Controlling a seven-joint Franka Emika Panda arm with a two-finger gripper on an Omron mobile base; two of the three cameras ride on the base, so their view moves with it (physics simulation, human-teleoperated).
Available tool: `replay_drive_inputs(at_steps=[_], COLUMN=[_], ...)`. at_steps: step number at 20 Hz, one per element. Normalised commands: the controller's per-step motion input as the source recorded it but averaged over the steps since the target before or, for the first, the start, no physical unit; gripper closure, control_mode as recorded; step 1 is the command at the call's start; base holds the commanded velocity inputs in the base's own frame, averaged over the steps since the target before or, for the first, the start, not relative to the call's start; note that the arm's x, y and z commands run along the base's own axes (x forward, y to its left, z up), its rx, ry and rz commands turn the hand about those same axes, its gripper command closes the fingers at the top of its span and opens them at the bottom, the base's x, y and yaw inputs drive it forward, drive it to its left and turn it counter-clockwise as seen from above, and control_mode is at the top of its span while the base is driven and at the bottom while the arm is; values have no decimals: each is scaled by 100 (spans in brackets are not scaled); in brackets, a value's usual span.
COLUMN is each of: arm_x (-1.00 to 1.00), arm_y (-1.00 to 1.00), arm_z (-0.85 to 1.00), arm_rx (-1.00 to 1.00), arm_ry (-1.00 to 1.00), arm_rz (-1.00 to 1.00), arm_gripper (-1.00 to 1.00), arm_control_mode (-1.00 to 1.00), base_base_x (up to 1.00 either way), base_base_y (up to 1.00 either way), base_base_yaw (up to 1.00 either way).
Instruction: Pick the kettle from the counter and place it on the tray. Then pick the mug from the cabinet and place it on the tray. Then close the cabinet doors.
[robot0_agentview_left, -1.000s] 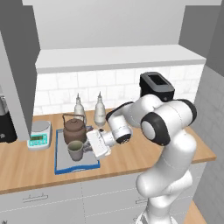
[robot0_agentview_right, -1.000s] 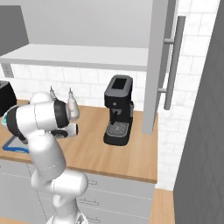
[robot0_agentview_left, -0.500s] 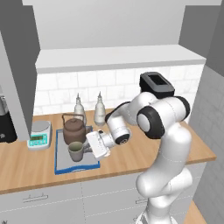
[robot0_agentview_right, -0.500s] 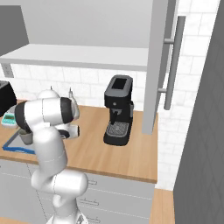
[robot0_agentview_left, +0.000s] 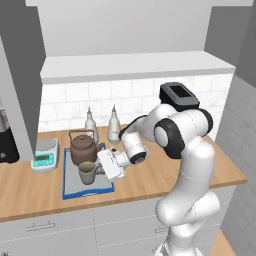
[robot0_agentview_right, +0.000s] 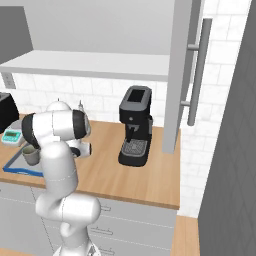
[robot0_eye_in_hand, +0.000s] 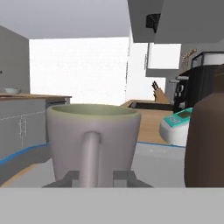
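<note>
From the left base view, the grey-brown mug (robot0_agentview_left: 87, 172) stands upright on the blue-rimmed tray (robot0_agentview_left: 70, 191), just in front of the squat dark kettle (robot0_agentview_left: 82, 148); the tool (robot0_agentview_left: 102, 168) is at its handle.

From the right, the mug (robot0_agentview_right: 30, 154) sits on the tray.

In the hand view, the mug's (robot0_eye_in_hand: 92, 141) pale green inside shows, its handle between the fingertips (robot0_eye_in_hand: 69, 177); pinching or freed, I cannot tell.

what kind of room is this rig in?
A simulated home kitchen, by the look of it: a wooden counter over drawers, a coffee machine against a tiled wall, and a kettle and mug on a tray.
</note>
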Motion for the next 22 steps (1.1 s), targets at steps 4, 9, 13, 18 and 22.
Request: replay_drive_inputs(at_steps=[4,9,13,18,22], arm_x=[-10,-20,-34,-22,-15], arm_y=[3,0,-3,-13,-19], arm_z=[-12,0,8,15,2], arm_rx=[0,0,0,0,1], arm_ry=[0,0,0,0,0], arm_rz=[0,0,0,0,0], arm_gripper=[-100,-100,-100,-100,-100], arm_control_mode=[-100,-100,-100,-100,-100], base_base_x=[0,0,0,0,0], base_base_y=[0,0,0,0,0], base_base_yaw=[0,0,0,0,0])
